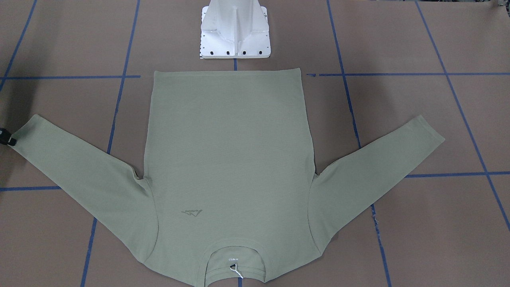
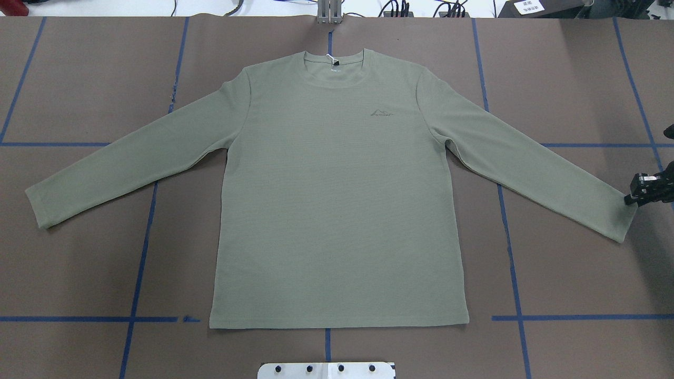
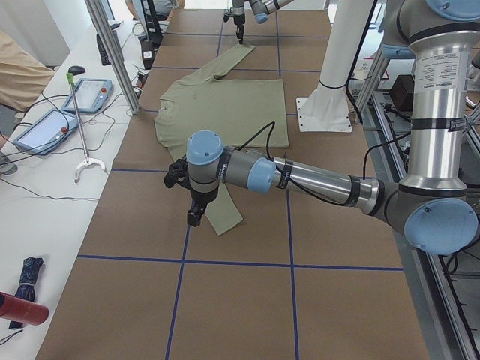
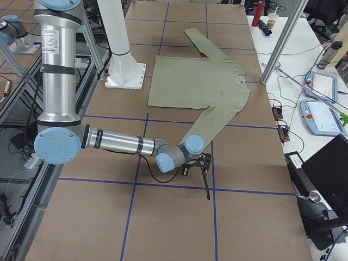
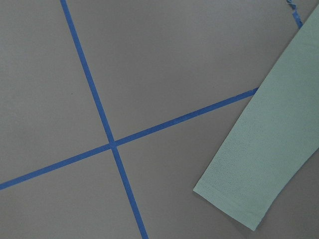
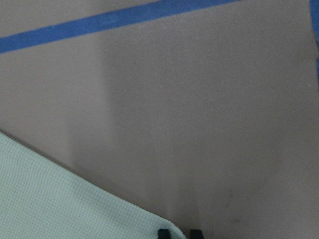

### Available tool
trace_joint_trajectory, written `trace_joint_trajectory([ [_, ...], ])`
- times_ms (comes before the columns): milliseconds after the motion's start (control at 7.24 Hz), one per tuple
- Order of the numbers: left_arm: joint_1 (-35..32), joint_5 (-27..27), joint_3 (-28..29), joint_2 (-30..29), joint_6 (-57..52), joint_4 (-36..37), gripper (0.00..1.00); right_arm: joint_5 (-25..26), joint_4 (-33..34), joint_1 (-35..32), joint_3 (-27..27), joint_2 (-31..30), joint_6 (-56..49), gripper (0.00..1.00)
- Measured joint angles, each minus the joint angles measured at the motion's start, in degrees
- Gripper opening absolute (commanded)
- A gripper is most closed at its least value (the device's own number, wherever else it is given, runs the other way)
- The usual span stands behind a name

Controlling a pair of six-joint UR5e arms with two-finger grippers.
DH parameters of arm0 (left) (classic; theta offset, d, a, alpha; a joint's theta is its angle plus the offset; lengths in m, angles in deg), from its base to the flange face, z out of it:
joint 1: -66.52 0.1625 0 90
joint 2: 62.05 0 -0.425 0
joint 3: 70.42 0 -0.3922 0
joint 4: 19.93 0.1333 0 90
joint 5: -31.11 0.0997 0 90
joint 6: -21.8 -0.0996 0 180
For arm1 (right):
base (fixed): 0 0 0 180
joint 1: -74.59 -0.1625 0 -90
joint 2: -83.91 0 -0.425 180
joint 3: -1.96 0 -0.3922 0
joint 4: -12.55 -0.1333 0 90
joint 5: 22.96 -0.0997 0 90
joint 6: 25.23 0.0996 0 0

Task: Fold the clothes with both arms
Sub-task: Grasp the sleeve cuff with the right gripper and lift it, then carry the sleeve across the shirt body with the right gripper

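Note:
The sage-green long-sleeved shirt (image 2: pixel 337 200) lies flat, chest up, with both sleeves spread and its collar toward the far edge. My right gripper (image 2: pixel 630 199) sits low at the right sleeve's cuff (image 2: pixel 616 218). In the right wrist view its fingertips (image 6: pixel 163 233) stand close together, with the cuff's corner (image 6: pixel 99 214) between them. It also shows in the front-facing view (image 1: pixel 12 140). My left gripper (image 3: pixel 195 217) shows only in the exterior left view, above the left cuff (image 3: pixel 225 221); I cannot tell if it is open or shut. The left wrist view shows that cuff (image 5: pixel 249 189) from above.
The white pedestal base (image 1: pixel 236 36) stands just behind the shirt's hem. Blue tape lines (image 2: pixel 142 252) grid the brown table. A side table with tablets (image 3: pixel 90 94) and a metal post (image 3: pixel 112 52) runs along the far edge.

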Motion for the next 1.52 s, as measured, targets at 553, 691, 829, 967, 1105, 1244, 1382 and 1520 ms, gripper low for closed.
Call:
trace_joint_trajectory([
  [553, -0.01, -0.02, -0.38, 0.07, 0.02, 0.07, 1.00, -1.58, 0.03, -0.07, -4.69, 0.24, 4.75, 0.00],
  [691, -0.01, -0.06, -0.56, 0.07, -0.02, 0.04, 1.00, -2.50, 0.08, 0.39, -8.72, 1.34, 11.62, 0.00],
  [829, -0.01, -0.08, -0.66, 0.06, -0.04, 0.00, 1.00, -2.81, 0.18, 1.63, -12.51, 3.73, 19.62, 0.00],
  [967, -0.01, -0.09, -0.69, 0.02, -0.03, -0.05, 1.00, -2.31, 0.39, 3.60, -14.75, 8.36, 28.62, 0.00],
  [1105, -0.01, -0.26, -0.70, 0.00, 0.01, -0.07, 1.00, -0.36, 1.10, 6.37, -15.66, 14.90, 38.34, 0.00],
  [1244, 0.01, -0.70, -0.65, -0.01, 0.03, -0.08, 1.00, 3.89, 2.67, 10.08, -15.87, 21.99, 47.42, 0.00],
  [1382, 0.04, -1.12, -0.57, -0.02, 0.03, -0.08, 1.00, 9.85, 5.87, 14.35, -15.64, 29.86, 54.59, 0.00],
  [1520, 0.06, -1.31, -0.53, 0.00, 0.04, -0.08, 1.00, 15.54, 9.76, 18.23, -14.91, 37.40, 59.37, 0.00],
])
